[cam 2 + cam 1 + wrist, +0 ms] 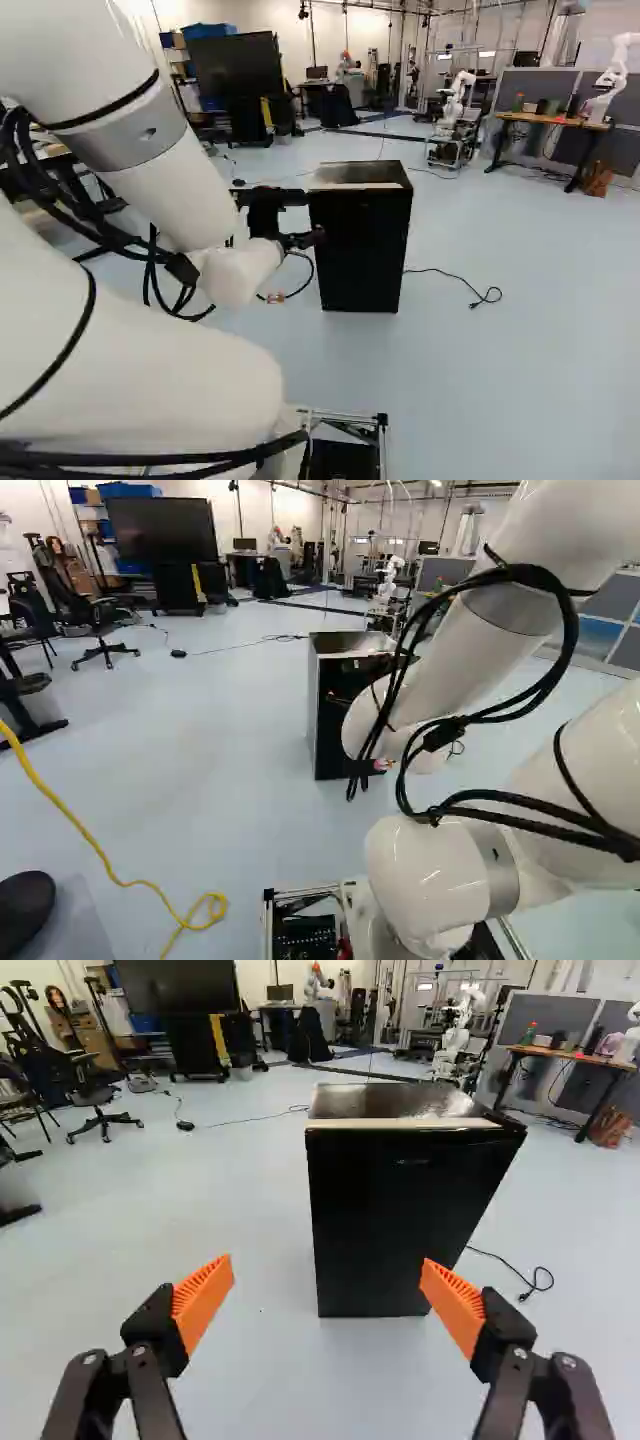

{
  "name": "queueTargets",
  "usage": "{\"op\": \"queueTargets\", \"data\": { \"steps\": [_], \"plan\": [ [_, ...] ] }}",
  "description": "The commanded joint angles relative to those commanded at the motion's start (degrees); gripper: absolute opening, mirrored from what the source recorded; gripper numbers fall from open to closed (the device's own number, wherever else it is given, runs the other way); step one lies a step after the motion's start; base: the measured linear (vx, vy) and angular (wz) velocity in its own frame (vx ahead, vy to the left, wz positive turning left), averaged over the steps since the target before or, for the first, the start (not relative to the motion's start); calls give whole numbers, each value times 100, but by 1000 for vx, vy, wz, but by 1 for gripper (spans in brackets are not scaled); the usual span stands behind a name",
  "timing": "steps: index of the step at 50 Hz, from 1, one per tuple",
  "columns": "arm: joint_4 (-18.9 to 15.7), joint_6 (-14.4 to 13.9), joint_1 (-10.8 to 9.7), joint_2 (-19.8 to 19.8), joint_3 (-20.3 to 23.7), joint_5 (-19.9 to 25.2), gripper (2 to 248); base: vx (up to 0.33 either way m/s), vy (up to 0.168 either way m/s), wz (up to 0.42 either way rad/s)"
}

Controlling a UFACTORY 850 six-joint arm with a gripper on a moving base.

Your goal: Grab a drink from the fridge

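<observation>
Boxy black fridge (400,1222) stands upright on the pale blue-grey floor (250,1360), ahead of the black two-fingered claw with orange pads (312,216), apart from it. Claw spread wide, gripping nothing; thin black cable (508,1266) trails on the floor beside the fridge.

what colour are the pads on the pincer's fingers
Orange pads, ridged on the inner faces; clearest in the wrist view.

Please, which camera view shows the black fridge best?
The wrist view: the fridge looks largest, its front nearly unblocked. In the left base view, the arm hides part; the right base view shows it smaller, near the gripper.
</observation>
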Motion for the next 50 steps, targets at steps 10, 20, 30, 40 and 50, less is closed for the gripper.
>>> {"op": "queueTargets", "data": {
  "steps": [10, 20, 30, 40, 50],
  "plan": [
    [0, 0, 0, 0, 0, 0, 247, 0, 0, 0],
    [0, 0, 0, 0, 0, 0, 247, 0, 0, 0],
    [0, 0, 0, 0, 0, 0, 247, 0, 0, 0],
    [0, 0, 0, 0, 0, 0, 247, 0, 0, 0],
    [0, 0, 0, 0, 0, 0, 247, 29, 0, -3]
  ]
}}
